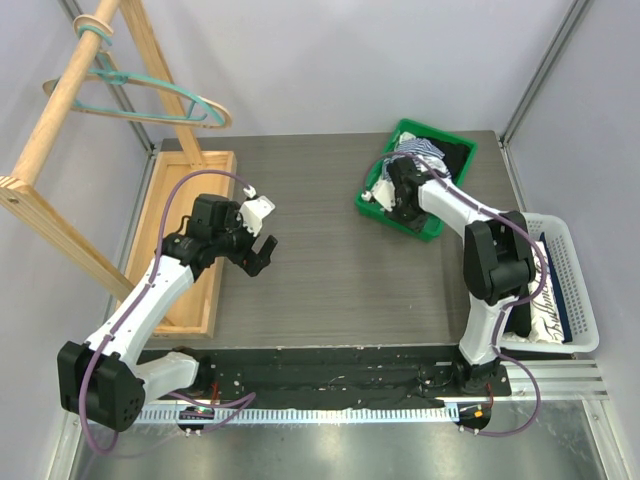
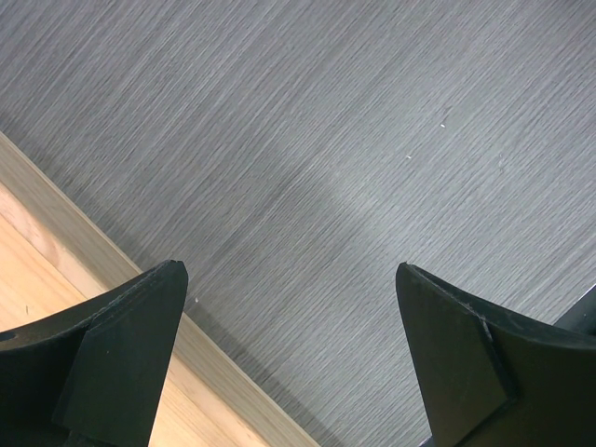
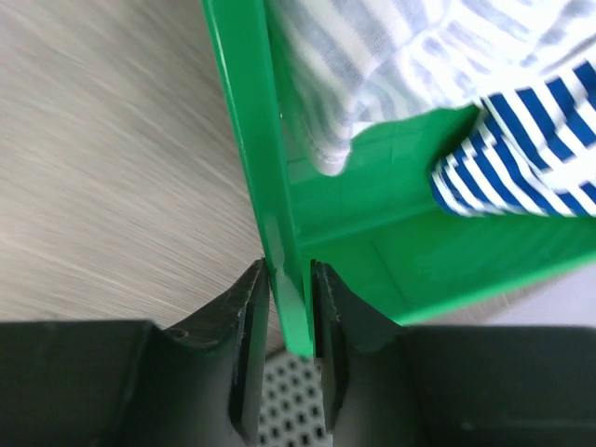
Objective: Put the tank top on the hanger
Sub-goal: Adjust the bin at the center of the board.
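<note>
Two arms are in view, and neither has the top (image 3: 521, 140). It lies bunched inside the green bin (image 3: 279, 186) at the far right of the bench (image 1: 320, 280). That is well apart from the hanger (image 1: 160, 83), which hangs on the wooden rack (image 1: 60, 90) at far left.

Right fingers (image 3: 244, 345): nearly shut, pinching the bin's wall near a corner, with no fabric between them. Left fingers (image 2: 121, 363): spread wide, holding nothing, over bare bench beside the rack's base (image 2: 37, 270).

Step in hand, as judged: getting the top out of the bin.

1. If the wall grip is meant to steady or drag the bin, hold it low and firm so the bin does not tip.
2. Otherwise open, lift over the rim, and descend on the striped fabric just inside the wall.
3. Pinch at the trim or a strap, not a loose fold, since soft fabric will likely slip.
4. Lift straight up until the hem leaves the rim.
</note>
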`<state>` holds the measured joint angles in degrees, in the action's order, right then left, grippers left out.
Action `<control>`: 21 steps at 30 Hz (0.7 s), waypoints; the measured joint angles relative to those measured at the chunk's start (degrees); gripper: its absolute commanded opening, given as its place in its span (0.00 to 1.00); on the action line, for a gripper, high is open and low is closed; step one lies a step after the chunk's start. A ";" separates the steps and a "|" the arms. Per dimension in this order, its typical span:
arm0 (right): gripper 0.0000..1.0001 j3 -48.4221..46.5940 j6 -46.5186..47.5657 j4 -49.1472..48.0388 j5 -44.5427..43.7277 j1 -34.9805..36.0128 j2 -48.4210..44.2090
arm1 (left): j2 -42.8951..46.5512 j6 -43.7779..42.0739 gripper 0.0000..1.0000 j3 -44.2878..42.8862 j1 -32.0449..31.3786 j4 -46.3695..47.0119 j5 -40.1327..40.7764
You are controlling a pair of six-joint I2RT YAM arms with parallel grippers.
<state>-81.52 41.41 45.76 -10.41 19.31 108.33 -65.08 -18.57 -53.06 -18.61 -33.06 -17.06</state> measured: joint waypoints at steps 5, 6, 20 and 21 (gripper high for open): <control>0.48 -0.02 4.04 -0.02 -4.61 -2.86 -0.28 | 0.00 0.00 1.00 0.02 0.20 0.00 -0.07; 0.51 -0.02 5.01 -0.02 -5.46 -2.91 -0.44 | 0.00 0.00 1.00 0.04 0.26 0.02 -0.09; 0.68 -11.63 -0.37 1.16 8.31 2.73 -7.32 | 0.33 0.02 1.00 0.11 0.76 0.04 -0.50; 0.69 -12.81 -1.53 0.09 9.01 3.39 -6.88 | 0.33 0.02 1.00 0.11 0.81 0.04 -0.55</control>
<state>-94.32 39.88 45.84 -1.41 22.70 101.45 -64.75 -18.55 -52.95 -17.80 -33.01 -17.61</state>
